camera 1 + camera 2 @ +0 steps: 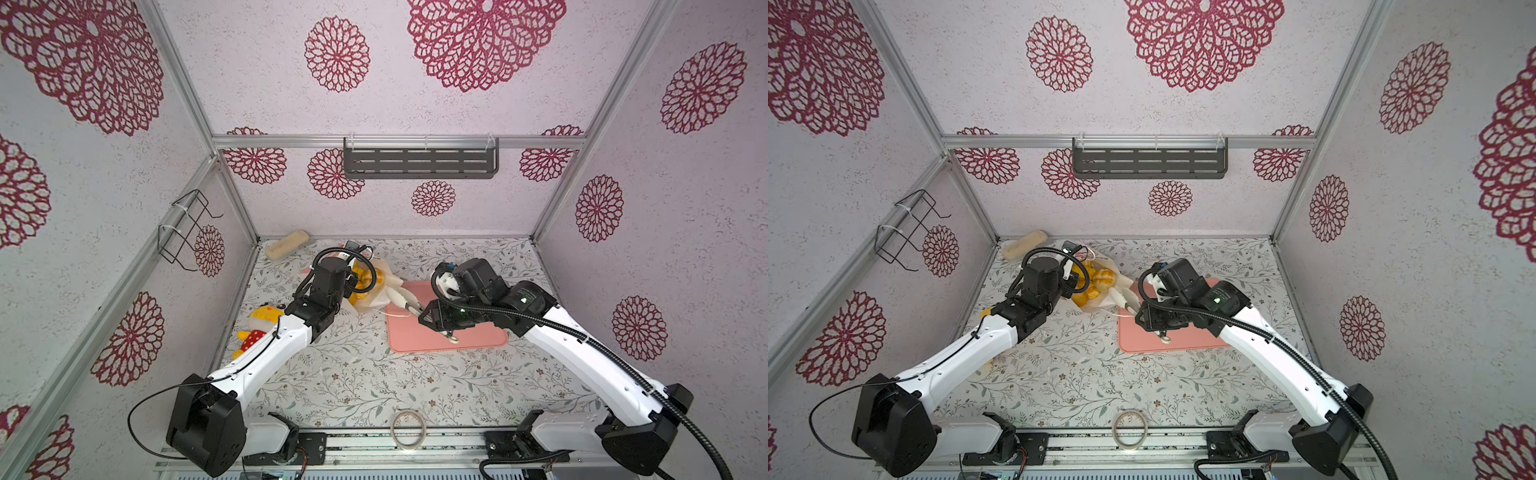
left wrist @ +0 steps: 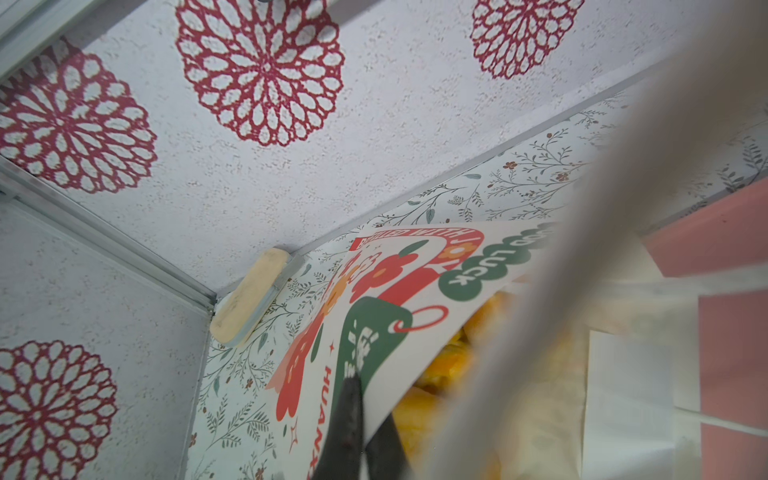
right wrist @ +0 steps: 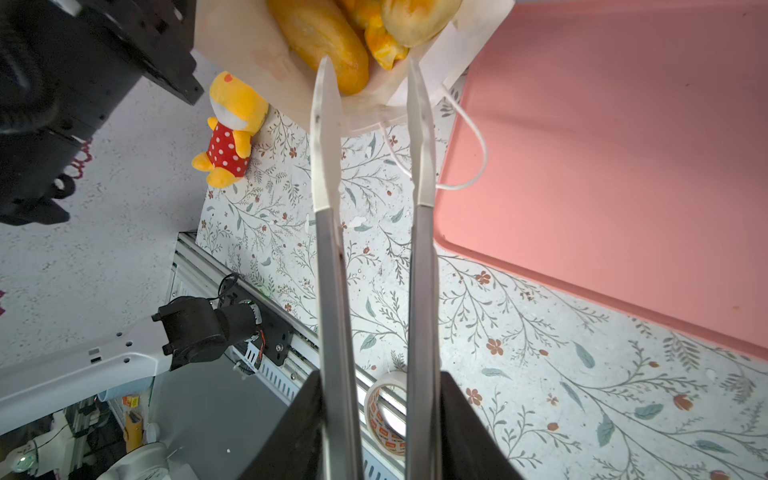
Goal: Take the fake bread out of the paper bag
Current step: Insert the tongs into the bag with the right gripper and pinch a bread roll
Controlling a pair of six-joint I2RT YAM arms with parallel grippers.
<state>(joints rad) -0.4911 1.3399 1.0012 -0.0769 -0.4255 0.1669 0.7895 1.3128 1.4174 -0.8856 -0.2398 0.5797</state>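
Closest of all, the right gripper fills its wrist view. Its 2 long pale fingers are parted to a moderate gap with nothing between them, and the tips are level with the mouth of the paper bag. That bag is held tipped above the floral tabletop, mouth toward the right arm and just beside the pink tray, with 1 white cord handle looping over the tray's edge. What shows of the fake bread sits inside the bag near the mouth: a long loaf right ahead of 1 fingertip, with rounder buns beside it. The left gripper is clamped on the bag's printed wall, probably lifting it so the opening gapes for the other arm. The right gripper's gap looks sized for the loaf, and no bread lies on the tray yet.
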